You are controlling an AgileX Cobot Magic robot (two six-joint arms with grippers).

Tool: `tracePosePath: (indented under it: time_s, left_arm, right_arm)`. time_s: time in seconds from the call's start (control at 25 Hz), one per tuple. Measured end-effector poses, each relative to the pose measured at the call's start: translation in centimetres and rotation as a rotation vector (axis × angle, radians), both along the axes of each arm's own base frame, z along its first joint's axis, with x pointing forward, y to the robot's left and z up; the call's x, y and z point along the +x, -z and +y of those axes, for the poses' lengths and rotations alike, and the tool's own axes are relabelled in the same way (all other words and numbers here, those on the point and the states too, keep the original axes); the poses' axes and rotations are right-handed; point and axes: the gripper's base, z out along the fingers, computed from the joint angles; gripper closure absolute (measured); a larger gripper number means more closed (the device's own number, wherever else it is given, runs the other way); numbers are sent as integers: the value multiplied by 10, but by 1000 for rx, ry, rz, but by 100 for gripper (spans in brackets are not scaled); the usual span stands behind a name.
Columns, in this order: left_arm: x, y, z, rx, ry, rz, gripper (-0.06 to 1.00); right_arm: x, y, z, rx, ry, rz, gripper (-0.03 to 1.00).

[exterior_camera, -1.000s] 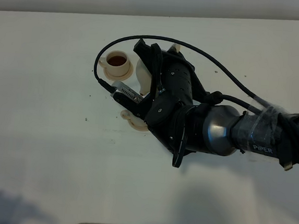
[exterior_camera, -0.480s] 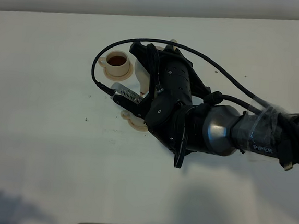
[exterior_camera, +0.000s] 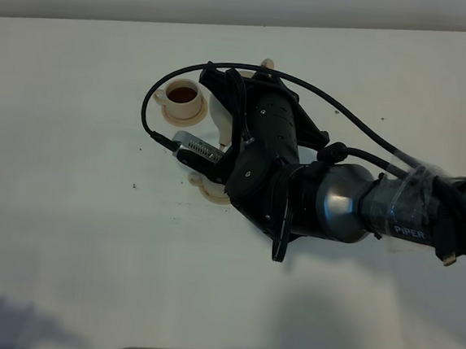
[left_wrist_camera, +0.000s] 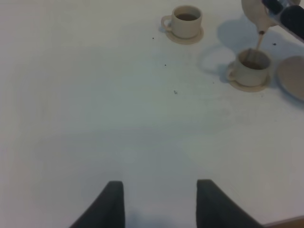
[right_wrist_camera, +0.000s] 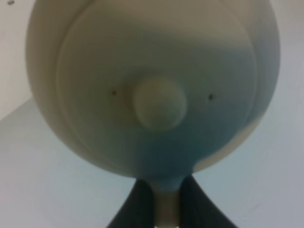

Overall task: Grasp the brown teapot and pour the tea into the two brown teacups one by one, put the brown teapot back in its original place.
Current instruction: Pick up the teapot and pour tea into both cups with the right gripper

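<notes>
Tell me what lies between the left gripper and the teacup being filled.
Nothing: the white table is bare from the left gripper to the teacup, shown in the left wrist view.

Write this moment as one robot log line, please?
step: pouring; right gripper: shut on brown teapot; teacup under spout: filling; other teacup: has tea; left gripper: open

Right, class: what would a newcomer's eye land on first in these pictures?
The bulky black right arm over the white table, its gripper tilting a squat beige ceramic teapot. Brown tea streams into the small beige cup beside the bare wide saucer; the other cup holds tea.
</notes>
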Motion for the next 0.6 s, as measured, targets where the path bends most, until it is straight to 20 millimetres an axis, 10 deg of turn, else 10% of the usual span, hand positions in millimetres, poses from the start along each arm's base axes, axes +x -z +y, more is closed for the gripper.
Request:
tracePosePath:
  time_s: [0.6]
  left_arm:
    - [0,0,0,0,0,0,59]
  right_arm:
    - [0,0,0,-72,-22,-10,84]
